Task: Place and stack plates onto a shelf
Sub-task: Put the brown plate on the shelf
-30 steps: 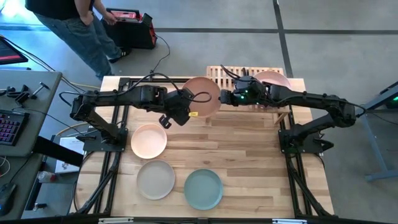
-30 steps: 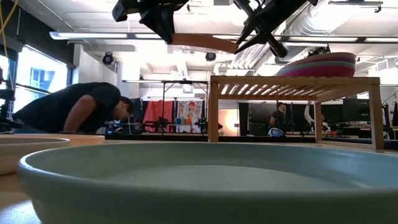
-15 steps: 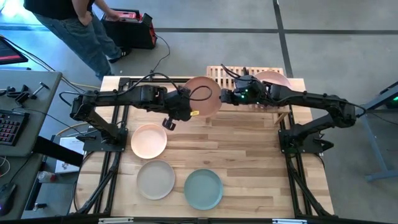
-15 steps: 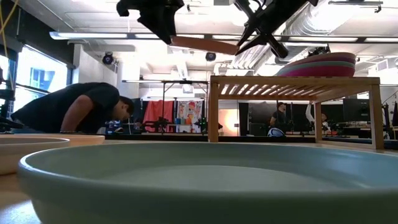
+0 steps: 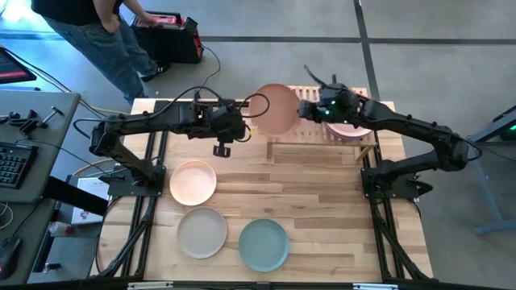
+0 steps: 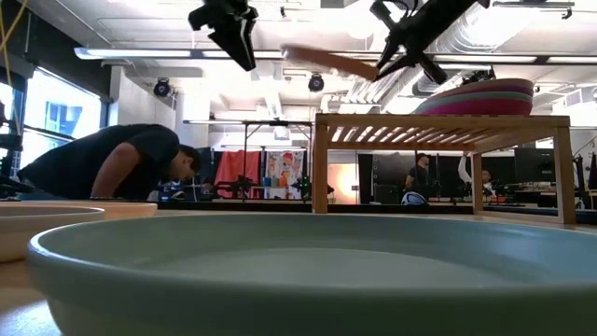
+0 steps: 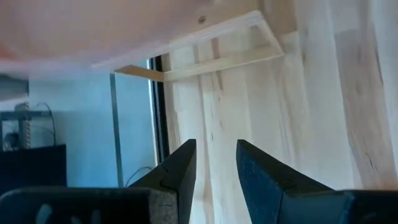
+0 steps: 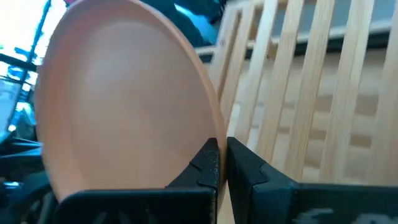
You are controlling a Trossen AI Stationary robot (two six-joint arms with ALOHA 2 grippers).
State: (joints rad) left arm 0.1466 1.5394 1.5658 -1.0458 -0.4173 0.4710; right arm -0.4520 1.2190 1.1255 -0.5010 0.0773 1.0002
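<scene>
A peach-pink plate point(image 5: 274, 109) hangs tilted in the air above the left end of the slatted wooden shelf point(image 5: 318, 133), with my right gripper point(image 5: 305, 111) shut on it. A stack of plates point(image 6: 485, 96) lies on the shelf's right half. My left gripper point(image 5: 242, 129) stands open just left of the held plate, touching nothing; in its wrist view the plate's underside point(image 7: 93, 25) shows above the parted fingers. A peach plate point(image 5: 193, 181), a beige plate point(image 5: 201, 232) and a teal plate point(image 5: 264, 244) lie flat on the table. My right gripper pinches the plate's rim point(image 8: 214, 134) on its right-hand side between the two fingers. The fingers come at it from the table's right, slanting down. The plate is lifted clear of the shelf and tilted, its left edge higher in the low view point(image 6: 326, 63).
The shelf stands at the table's far edge, its left half bare of plates. The three loose plates fill the near left of the plank tabletop point(image 5: 339, 209). A person point(image 5: 97, 32) stands beyond the far left corner, bending over.
My left gripper has let go of the plate's left edge, rolled about its own line and moved a little toward the table's far edge. My right gripper has carried the plate toward the far edge and slightly up, so it now hangs over the shelf's left end.
</scene>
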